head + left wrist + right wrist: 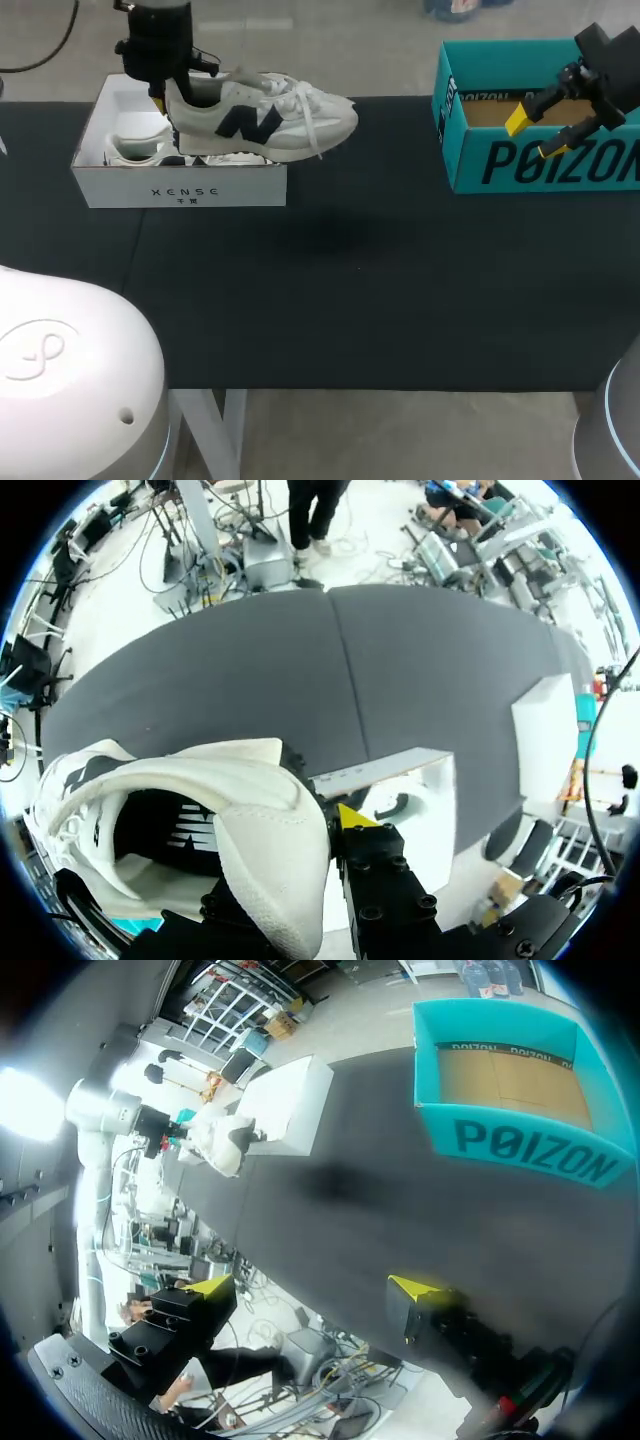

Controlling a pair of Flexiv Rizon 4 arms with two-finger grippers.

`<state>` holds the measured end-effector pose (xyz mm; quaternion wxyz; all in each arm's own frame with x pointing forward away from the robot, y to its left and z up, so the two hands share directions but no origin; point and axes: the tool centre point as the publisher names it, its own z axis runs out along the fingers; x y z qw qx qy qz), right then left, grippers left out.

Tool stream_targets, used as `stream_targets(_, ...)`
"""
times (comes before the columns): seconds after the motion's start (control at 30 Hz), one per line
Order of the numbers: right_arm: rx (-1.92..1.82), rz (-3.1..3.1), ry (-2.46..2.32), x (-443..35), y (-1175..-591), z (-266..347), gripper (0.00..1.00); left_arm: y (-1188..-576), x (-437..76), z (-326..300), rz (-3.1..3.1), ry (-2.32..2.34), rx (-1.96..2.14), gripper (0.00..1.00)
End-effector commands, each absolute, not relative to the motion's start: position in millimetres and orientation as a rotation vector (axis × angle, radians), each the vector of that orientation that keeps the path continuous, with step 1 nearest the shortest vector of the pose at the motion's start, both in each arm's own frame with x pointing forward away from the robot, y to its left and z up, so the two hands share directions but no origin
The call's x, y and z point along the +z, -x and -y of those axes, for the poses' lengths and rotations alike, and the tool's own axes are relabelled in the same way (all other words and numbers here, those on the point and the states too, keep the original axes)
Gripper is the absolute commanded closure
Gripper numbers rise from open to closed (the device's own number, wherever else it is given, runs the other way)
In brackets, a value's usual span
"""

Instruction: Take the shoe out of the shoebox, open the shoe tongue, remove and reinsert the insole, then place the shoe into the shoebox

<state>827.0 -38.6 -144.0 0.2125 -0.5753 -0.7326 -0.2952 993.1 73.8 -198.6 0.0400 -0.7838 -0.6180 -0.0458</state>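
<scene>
Nearest the robot there's only bare dark tabletop (350, 300), and I reckon that's not where the shoe needs to land for the next bit. Further back on the left sits the white shoebox (180, 190), with a second shoe (135, 150) lying along its front side. Over the box's right part is the shoe (265, 118) itself. It's white with a dark logo and held up off the box, toe poking out past the right wall.

The left claw (165, 95) is clenched on the heel. In the left wrist view one yellow fingertip (350, 818) sits on the outside of the heel collar. The other one is hidden, presumably inside the shoe. Far right, the right claw (535, 135) hangs over the teal box (540, 165), fingers spread wide with nothing between them.

My read is that this is the last step, putting the shoe back into the box. The tongue and insole look already dealt with, though I can't see much of the insole.

The next move probably calls for carrying the shoe left and down, clear of the box wall, and setting it in the white shoebox. The shoe is only held by the heel, so the toe could sag, and those loose laces might snag the box edge.
</scene>
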Motion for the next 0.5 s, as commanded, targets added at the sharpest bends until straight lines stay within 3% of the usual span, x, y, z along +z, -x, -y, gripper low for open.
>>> stream_targets(0.03, -0.817, 2.036, 1.598, -144.7, -827.8, 38.3, 0.0, -1028.1, -199.8, -94.1, 1.855, 2.383, -0.14, 1.0)
stream_targets(0.5, -0.817, 2.036, 1.598, -144.7, -827.8, 38.3, 0.0, -1111.5, -194.9, -156.8, 1.955, 2.328, -0.296, 1.0)
